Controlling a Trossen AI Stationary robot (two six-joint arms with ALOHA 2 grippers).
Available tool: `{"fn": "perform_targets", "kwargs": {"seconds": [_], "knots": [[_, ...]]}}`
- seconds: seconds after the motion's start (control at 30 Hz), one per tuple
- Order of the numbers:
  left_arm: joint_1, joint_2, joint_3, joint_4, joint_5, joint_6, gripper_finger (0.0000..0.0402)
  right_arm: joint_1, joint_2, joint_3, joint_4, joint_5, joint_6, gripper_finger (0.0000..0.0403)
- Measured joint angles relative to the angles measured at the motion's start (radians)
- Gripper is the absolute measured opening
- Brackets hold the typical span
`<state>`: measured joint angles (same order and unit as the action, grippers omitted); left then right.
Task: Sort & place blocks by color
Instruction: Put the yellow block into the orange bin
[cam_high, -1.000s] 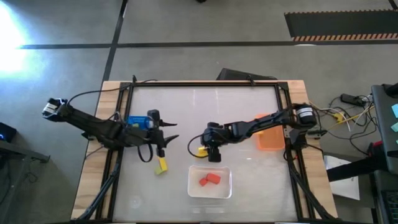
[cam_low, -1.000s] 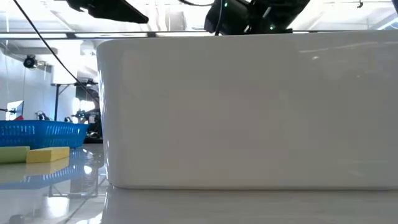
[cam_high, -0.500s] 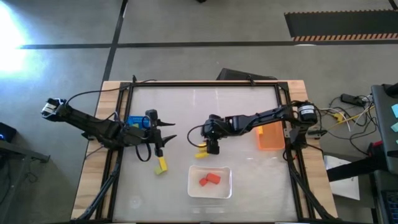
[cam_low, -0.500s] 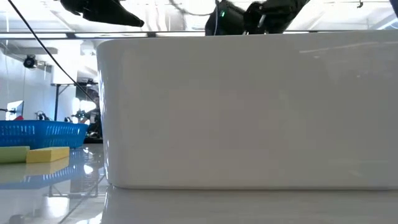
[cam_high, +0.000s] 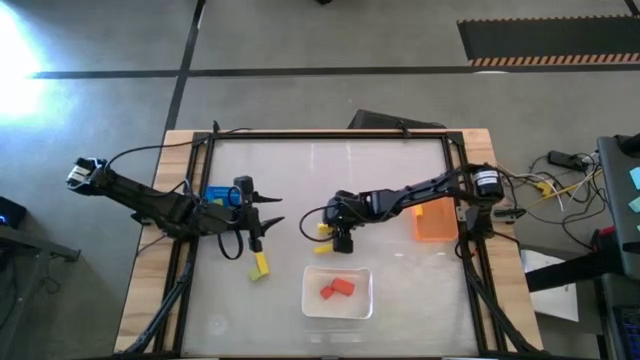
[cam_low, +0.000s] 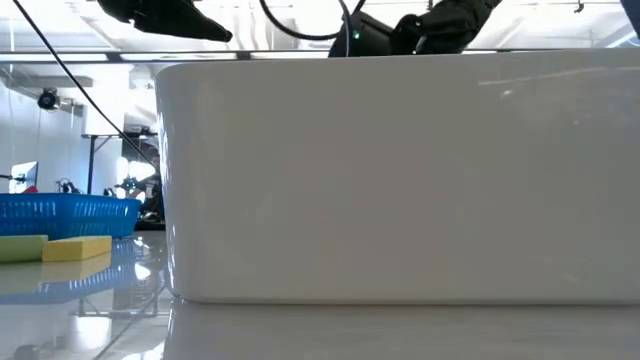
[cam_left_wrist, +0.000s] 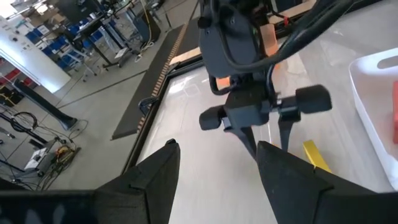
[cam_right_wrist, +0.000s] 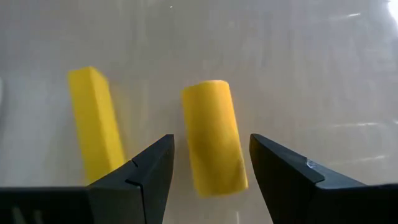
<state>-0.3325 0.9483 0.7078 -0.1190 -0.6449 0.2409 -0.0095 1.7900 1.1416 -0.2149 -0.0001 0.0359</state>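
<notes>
white tray (cam_high: 310, 296) holding two red blocks (cam_high: 337, 289), orange bin (cam_high: 436, 223) beside right arm

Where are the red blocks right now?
In the high view, the red blocks lie inside the white tray, near the table's front edge, below the right gripper.

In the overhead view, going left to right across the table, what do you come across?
Blue bin → left gripper → yellow block → white tray → orange bin.
</notes>
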Motion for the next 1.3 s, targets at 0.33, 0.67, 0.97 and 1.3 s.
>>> {"fn": "perform_targets", "kwargs": {"seconds": [0.33,0.67,0.97,1.3], "knots": [[0.0,0.0,0.0,0.005,0.0,0.0,0.0196,-0.011,0.059,0.001,0.067,0.035,-0.011,0.0153],[0.0,0.0,0.0,0.006,0.0,-0.009,0.0196,-0.013,0.024,0.001,0.066,0.037,0.023,0.0116],[0.0,0.0,-0.001,0.006,0.001,-0.025,0.0196,-0.012,-0.099,0.001,-0.085,0.271,0.336,0.0116],[0.0,0.0,-0.001,0.006,0.0,-0.025,0.0196,-0.03,-0.341,-0.018,-0.695,0.5,0.861,0.0116]]}}
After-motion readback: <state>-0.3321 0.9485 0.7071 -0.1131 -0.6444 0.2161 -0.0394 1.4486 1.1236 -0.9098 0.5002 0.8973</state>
